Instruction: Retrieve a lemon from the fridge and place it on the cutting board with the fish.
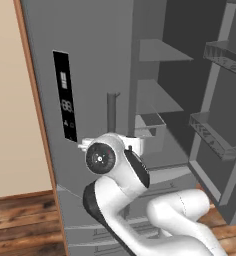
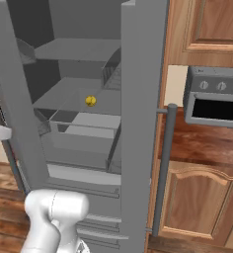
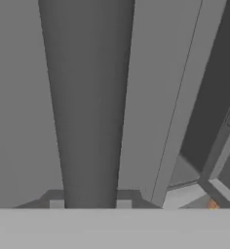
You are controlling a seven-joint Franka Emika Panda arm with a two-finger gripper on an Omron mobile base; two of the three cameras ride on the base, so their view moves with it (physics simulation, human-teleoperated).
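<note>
The grey fridge (image 1: 95, 60) stands with its doors swung out, shelves showing inside. A small yellow lemon (image 2: 90, 101) rests on a middle shelf, above a clear drawer. My gripper (image 1: 113, 135) is pressed to the middle of the vertical bar handle (image 1: 112, 110) of the left door, the one with the black display panel (image 1: 66, 95). In the hand view that handle (image 3: 87, 97) runs straight down the middle, very close, and the fingertips are hidden; the jaws look shut on it. The cutting board and the fish are out of view.
The right door (image 2: 143, 99) stands edge-on with its own bar handle (image 2: 164, 168), and its bins (image 1: 215, 135) jut out at the right. A grey toaster oven (image 2: 214, 99) sits on a wooden counter above cabinets (image 2: 197, 197). Wood floor (image 1: 20, 220) lies below.
</note>
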